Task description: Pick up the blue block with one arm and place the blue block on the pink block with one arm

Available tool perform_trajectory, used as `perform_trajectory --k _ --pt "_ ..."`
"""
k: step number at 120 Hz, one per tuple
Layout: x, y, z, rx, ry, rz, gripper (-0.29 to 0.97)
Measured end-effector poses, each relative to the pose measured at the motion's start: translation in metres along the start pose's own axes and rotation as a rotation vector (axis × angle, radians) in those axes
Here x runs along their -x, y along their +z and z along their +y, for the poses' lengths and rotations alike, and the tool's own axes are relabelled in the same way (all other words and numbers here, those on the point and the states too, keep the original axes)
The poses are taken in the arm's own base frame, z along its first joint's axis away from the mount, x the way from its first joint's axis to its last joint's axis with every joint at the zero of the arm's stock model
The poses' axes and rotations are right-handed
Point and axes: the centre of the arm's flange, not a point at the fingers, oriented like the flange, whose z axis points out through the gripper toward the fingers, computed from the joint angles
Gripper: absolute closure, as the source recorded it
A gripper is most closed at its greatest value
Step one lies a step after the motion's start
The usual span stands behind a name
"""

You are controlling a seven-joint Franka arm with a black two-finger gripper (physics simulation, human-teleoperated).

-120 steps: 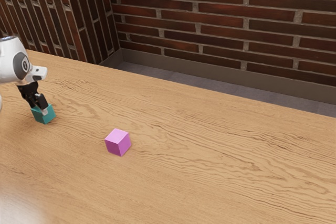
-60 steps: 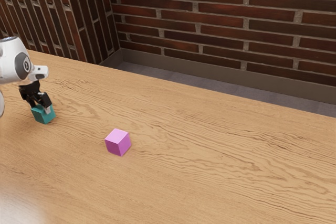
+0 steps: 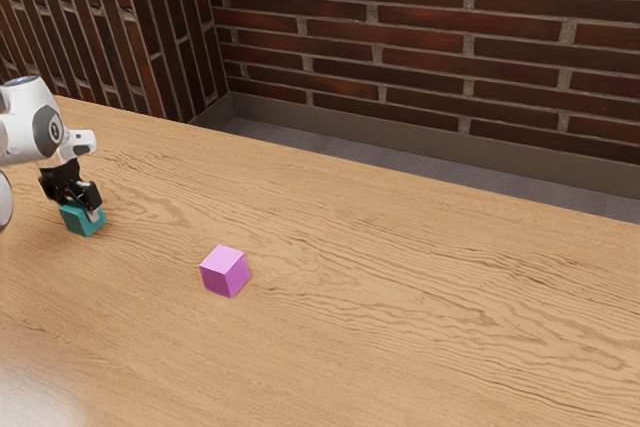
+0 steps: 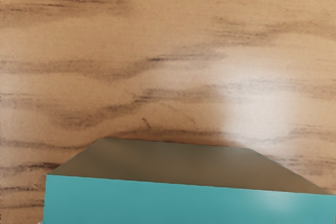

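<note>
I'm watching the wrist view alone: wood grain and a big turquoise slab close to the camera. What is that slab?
Observer: It's a small blue block sitting on the table, with the claw right over it.
Operator: Is anything else on that table?
Observer: Yes, one pink block, standing apart from the blue one, toward the exterior view's right.
Operator: What's around the table?
Observer: A brick wall runs behind it, past a grey floor strip.
</note>
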Motion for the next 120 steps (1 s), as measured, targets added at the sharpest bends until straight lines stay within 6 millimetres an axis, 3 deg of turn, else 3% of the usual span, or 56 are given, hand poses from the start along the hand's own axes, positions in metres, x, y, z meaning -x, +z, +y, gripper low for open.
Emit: perform_trajectory --k 38,48,56,64,72,85,92,98,107,120 --pt "-0.003 -0.004 0.002 -0.01 0.0 0.007 0.29" --pt "-0.003 -0.013 0.005 -0.014 0.002 0.014 0.3" --pt "-0.004 -0.033 0.018 -0.008 0.016 0.028 0.31" --pt "-0.003 -0.066 0.052 0.02 0.056 0.044 0.32" --pt "0.004 -0.105 0.112 0.056 0.127 0.061 0.32" --pt "0.012 -0.145 0.255 0.067 0.314 0.047 0.32" --pt "0.031 -0.149 0.312 0.069 0.38 0.021 0.32" --pt "0.05 -0.148 0.338 0.07 0.399 -0.002 0.33" --pt "0.059 -0.141 0.37 0.062 0.412 -0.031 0.32" --pt "0.058 -0.126 0.388 0.043 0.371 -0.05 0.32"
